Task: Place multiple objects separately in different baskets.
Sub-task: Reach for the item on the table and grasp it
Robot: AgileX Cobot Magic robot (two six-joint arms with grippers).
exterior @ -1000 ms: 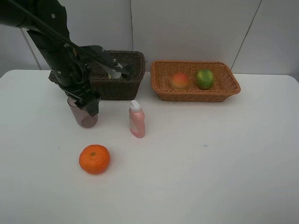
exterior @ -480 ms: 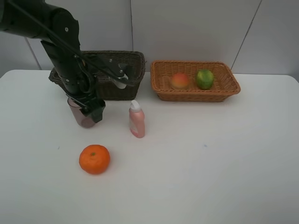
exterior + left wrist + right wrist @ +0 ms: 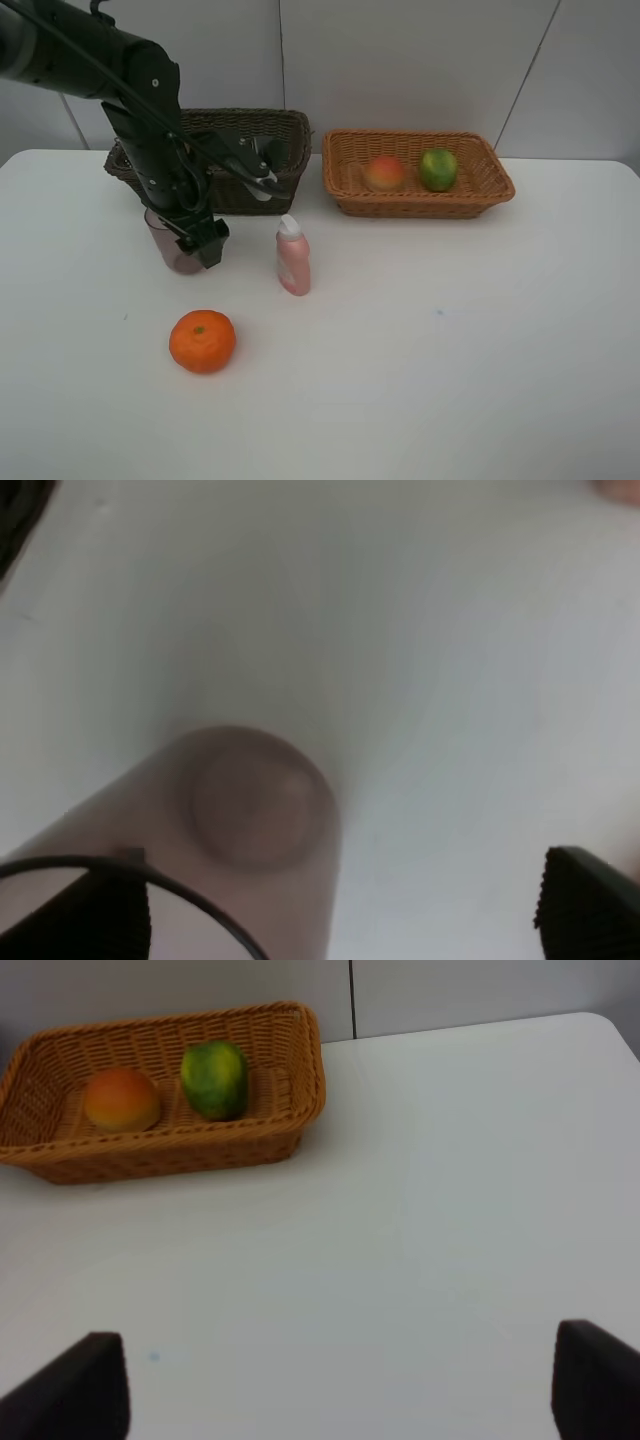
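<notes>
Since the translucent mauve plastic cup (image 3: 166,243), towards the far-left corner of the worktop (image 3: 450,380), looks light, thin-walled and slick, the spread-open left tool (image 3: 205,245) should pinch its rim gently.

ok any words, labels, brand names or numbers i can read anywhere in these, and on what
None: no word, number or sign can be read in any view.
The pink bottle shows no print on the side in view.
The cup, the tangerine, the dark basket and the light basket are plain.
</notes>
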